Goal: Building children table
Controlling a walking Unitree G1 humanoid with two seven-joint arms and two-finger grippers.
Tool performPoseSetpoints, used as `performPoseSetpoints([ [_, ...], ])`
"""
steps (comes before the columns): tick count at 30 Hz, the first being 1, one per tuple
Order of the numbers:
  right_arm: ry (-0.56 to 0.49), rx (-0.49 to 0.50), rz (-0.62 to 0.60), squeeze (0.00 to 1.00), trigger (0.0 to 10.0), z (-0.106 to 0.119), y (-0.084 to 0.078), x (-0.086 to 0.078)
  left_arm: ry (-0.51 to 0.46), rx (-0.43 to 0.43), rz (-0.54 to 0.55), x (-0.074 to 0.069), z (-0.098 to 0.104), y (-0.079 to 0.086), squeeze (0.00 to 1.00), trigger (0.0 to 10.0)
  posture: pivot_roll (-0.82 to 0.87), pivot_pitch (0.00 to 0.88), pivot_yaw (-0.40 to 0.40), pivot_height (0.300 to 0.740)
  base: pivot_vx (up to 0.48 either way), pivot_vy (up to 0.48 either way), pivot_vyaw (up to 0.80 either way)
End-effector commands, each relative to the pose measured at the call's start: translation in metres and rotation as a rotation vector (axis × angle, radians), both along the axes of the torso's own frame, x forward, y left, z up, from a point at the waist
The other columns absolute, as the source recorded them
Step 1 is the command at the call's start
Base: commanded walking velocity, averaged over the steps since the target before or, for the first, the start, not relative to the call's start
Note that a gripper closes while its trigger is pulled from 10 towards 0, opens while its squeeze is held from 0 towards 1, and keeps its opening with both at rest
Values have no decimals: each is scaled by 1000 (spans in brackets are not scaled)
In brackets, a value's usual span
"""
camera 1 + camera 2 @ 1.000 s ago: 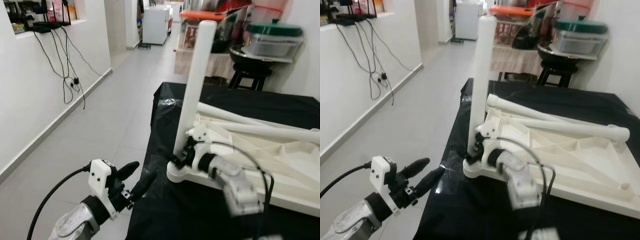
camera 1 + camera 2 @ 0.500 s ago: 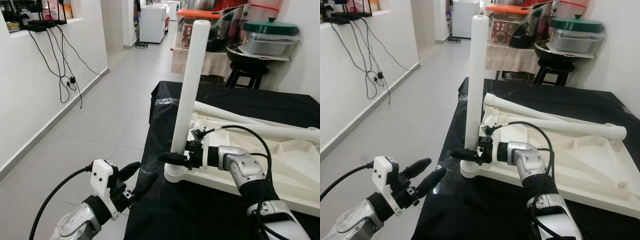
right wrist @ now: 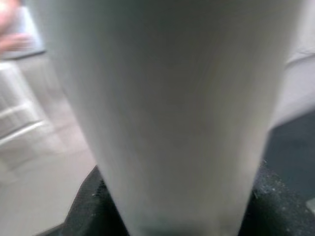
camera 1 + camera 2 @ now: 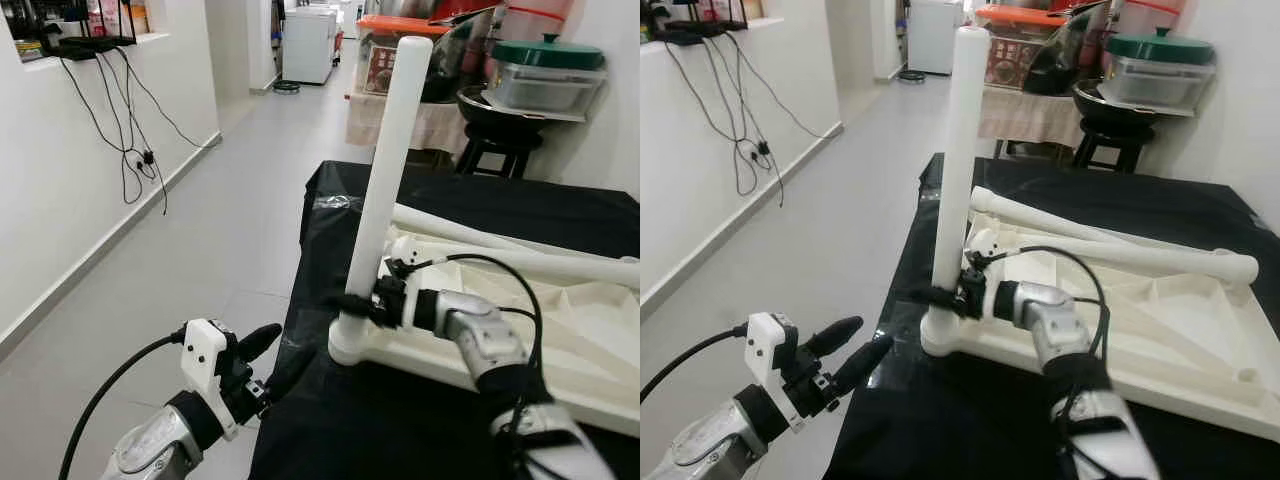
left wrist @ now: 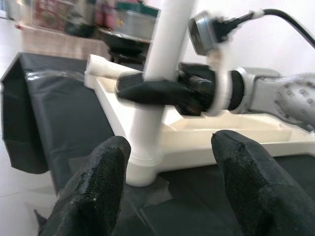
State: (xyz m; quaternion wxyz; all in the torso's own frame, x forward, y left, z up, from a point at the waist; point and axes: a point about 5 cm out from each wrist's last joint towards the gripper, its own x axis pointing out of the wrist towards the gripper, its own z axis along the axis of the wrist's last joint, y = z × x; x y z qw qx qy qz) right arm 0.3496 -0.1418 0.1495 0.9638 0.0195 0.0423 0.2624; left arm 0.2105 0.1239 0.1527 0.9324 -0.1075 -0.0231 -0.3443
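A hallway with a grey tiled floor is seen at the left, with cables hanging on a white wall. Low at the left, off the worktop's left edge, the left end effector is held in the air with its two black fingers apart and nothing between them; it points toward the worktop's near-left corner. The worktop is covered in black cloth. On it, an upturned white children's table top is laid flat, its near-left corner socket close to the worktop's left edge. A white table leg is stood in that socket, its long axis near upright with a slight lean to the right at the top. The right end effector is clamped around the leg low down, just above the socket, reached in from the right. Further right, two loose legs are laid lengthwise across the upturned top. The leg is judged to need seating in its socket; the right arm is on it, the left only near
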Motion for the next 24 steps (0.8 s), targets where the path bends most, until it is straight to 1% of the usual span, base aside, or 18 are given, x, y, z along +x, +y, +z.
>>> performPoseSetpoints([
  [1,11,-16,-514,0,0,-3,-47,-12,3,5,8,-3,-1,2,0,10000,98,0,-105,740,0,0,0],
  [2,20,-59,-569,0,0,-14,-31,-39,3,5,9,-3,-1,3,0,10000,90,0,-85,740,0,0,0],
  [3,-1,-103,-483,0,0,-19,-7,-55,4,7,9,-3,-1,3,0,10000,79,0,-72,740,0,0,0],
  [4,-1,-103,-483,0,0,-19,-7,-55,4,7,9,-3,-1,3,0,10000,79,0,-72,740,0,0,0],
  [5,-15,-128,-368,0,0,-22,14,-65,5,7,9,-2,-1,3,0,10000,79,0,-72,740,0,0,0],
  [6,-17,-116,-328,0,0,-23,17,-63,5,7,7,-2,-1,2,0,10000,91,0,-78,740,0,0,0],
  [7,-17,-116,-328,0,0,-23,17,-63,5,7,7,-2,-1,2,0,10000,91,0,-78,740,0,0,0],
  [9,13,-76,-350,0,0,-24,8,-51,6,7,-1,-2,-2,1,0,10000,107,0,-91,740,0,0,0],
  [10,17,-66,-365,0,0,-24,7,-49,6,7,-3,-2,-2,0,0,10000,107,0,-91,740,0,0,0],
  [13,3,-82,-359,0,0,-23,9,-49,4,8,1,-1,-2,0,0,10000,99,0,-88,740,0,0,0],
  [14,17,-101,-373,0,10000,-22,11,-51,1,7,8,-1,-1,0,0,10000,95,0,-86,740,0,0,0],
  [15,29,-115,-386,0,10000,-21,12,-53,-1,6,12,-1,-1,0,0,10000,95,0,-86,740,0,0,0],
  [18,64,-119,-367,0,10000,-19,14,-56,-3,5,14,0,-1,1,0,10000,95,0,-89,740,0,0,0],
  [19,85,-104,-272,1000,10000,-17,19,-55,-3,4,12,1,0,1,0,10000,99,0,-88,740,0,0,0],
  [20,92,-81,-172,1000,10000,-13,23,-53,-3,3,10,1,-1,1,0,10000,95,0,-84,740,0,0,0],
  [21,92,-66,-101,1000,10000,-11,24,-51,-3,3,9,1,-1,1,0,10000,95,0,-84,740,0,0,0],
  [23,90,-56,-60,1000,10000,-9,25,-49,-3,3,9,2,-1,1,0,10000,95,0,-84,740,0,0,0],
  [24,90,-56,-60,1000,10000,-9,25,-49,-3,3,9,2,-1,1,0,10000,95,0,-84,740,0,0,0],
])
